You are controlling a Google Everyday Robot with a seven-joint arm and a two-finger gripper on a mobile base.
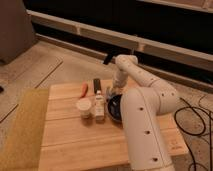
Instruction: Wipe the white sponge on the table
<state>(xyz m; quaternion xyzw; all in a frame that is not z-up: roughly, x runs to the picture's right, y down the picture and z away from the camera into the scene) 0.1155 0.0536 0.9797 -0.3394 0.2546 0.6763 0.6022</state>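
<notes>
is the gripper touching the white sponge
Cannot tell. In the camera view the gripper is low on the far side of the table by the black bowl; the white sponge is not plainly visible there.

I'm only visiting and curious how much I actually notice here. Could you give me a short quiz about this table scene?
1. True or false: the white cup stands on the olive-yellow mat.
2. What stands between the cup and the black bowl? A) a small bottle B) a banana C) a book
3. Fill in (near or far): the gripper is low at the bowl's ___ edge.

Key: 1 false, the cup stands on the wooden table. 2 A. 3 far.
</notes>
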